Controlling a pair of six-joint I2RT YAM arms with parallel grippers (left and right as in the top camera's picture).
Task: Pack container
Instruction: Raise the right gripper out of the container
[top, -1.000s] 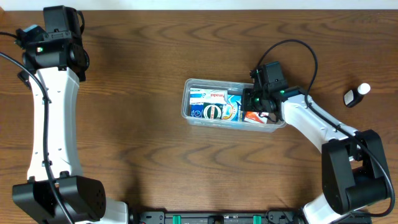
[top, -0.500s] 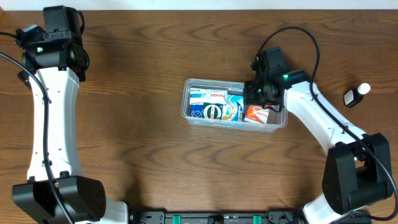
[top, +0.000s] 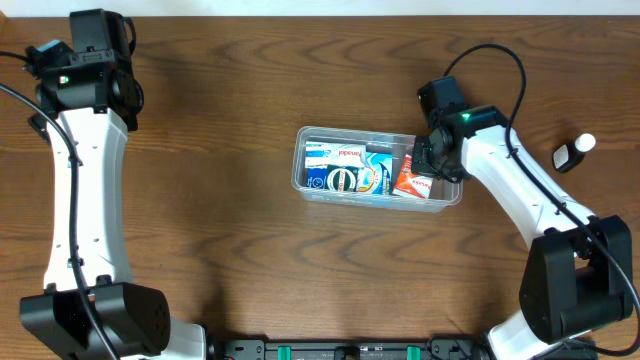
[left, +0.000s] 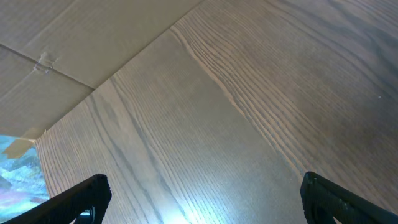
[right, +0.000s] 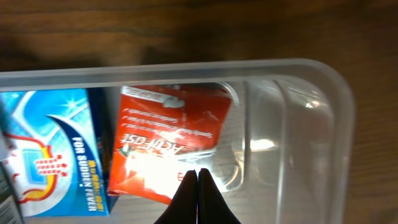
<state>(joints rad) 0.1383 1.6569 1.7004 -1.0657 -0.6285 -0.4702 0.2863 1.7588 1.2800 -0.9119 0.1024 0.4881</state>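
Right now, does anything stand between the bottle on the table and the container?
Nothing on the table does. Only the right arm crosses the line from the bottle to the container, as seen from overhead.

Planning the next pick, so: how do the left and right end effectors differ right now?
The left end effector is wide open; the right end effector is shut, fingers pressed together. The left hangs over the wood table, well away from the container; the right hangs over the container's right end, above the red box. Both appear empty.
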